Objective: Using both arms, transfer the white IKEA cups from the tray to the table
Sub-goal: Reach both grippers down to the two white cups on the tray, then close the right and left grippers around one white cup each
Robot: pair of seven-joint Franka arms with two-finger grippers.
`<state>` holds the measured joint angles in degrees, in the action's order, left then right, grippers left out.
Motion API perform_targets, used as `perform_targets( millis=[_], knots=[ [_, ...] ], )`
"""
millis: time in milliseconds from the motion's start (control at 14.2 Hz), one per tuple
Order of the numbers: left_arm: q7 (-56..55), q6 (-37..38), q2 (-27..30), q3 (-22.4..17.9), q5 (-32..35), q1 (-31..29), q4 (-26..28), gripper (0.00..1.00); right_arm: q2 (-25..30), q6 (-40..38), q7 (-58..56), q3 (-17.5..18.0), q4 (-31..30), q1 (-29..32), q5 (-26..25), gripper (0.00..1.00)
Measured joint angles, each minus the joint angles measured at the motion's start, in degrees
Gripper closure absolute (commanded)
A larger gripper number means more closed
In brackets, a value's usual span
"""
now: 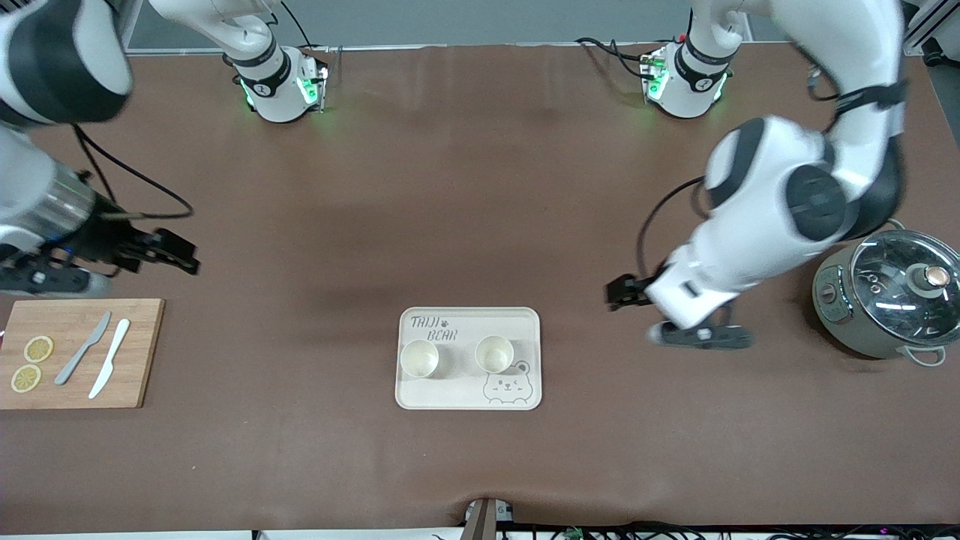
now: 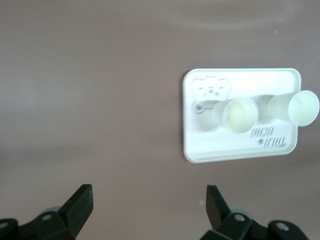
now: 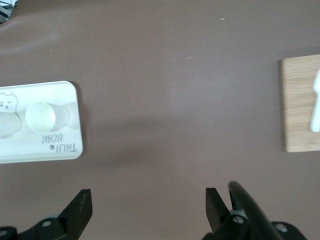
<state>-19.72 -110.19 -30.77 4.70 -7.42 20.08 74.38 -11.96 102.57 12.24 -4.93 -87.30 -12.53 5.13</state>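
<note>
Two white IKEA cups stand upright side by side on the cream bear tray (image 1: pixel 457 379), one (image 1: pixel 419 358) toward the right arm's end and one (image 1: pixel 494 354) toward the left arm's end. My left gripper (image 1: pixel 621 292) is open and empty over bare table, off the tray toward the left arm's end. In the left wrist view its open gripper (image 2: pixel 149 205) is apart from the tray (image 2: pixel 200 145) and both cups (image 2: pixel 239 116) (image 2: pixel 302 107). My right gripper (image 1: pixel 180 255) is open and empty over bare table by the cutting board. The right wrist view shows that gripper (image 3: pixel 149 207), part of the tray (image 3: pixel 30 150) and both cups, one cut off at the left edge.
A wooden cutting board (image 1: pixel 82 352) with two lemon slices (image 1: pixel 31 364) and two knives (image 1: pixel 101 356) lies at the right arm's end, also in the right wrist view (image 3: pixel 300 105). A pot with a glass lid (image 1: pixel 892 300) stands at the left arm's end, beside the left arm.
</note>
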Motion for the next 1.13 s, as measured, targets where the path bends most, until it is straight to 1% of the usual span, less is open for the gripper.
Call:
perform_targets(
  millis=[71, 212, 282, 353, 494, 635, 918, 1129],
  knots=[
    [-1.33, -1.81, -3.08, -1.22, 0.00, 2.71, -1.57, 0.00, -1.66, 1.99, 2.72, 0.05, 0.00, -1.78, 0.05, 0.00],
    [-2.36, -4.84, -8.80, -5.57, 0.00, 8.36, -5.29, 0.00, -4.78, 5.48, 8.04, 0.13, 0.04, -4.77, 0.07, 0.00],
    [-2.66, -6.32, -11.18, -7.30, 0.00, 10.51, -7.09, 0.00, -6.23, 7.19, 10.22, 0.15, 0.05, -5.93, 0.07, 0.00],
    [-2.89, -7.74, -13.06, -8.14, 0.00, 11.73, -8.52, 0.00, -7.67, 9.35, 11.94, 0.15, 0.04, -6.87, 0.08, 0.00],
    [-2.96, -10.25, -15.57, -8.44, 0.00, 12.30, -9.95, 0.00, -10.90, 14.81, 14.28, 0.18, 0.08, -8.46, 0.09, 0.00],
    [-3.09, -13.60, -17.67, -8.87, 0.00, 12.76, -10.16, 0.00, -15.25, 19.90, 15.48, 0.21, 1.04, -9.99, 0.10, 0.00],
    [-3.97, -18.81, -21.68, -10.37, 0.00, 14.81, -10.46, 0.00, -25.37, 23.89, 19.14, 0.23, 7.13, -13.03, 0.81, 0.00],
    [-5.05, -20.55, -22.94, -11.35, 0.00, 16.28, -10.89, 0.00, -29.24, 27.98, 22.54, 0.24, 8.45, -15.32, 1.60, 0.00]
  ],
)
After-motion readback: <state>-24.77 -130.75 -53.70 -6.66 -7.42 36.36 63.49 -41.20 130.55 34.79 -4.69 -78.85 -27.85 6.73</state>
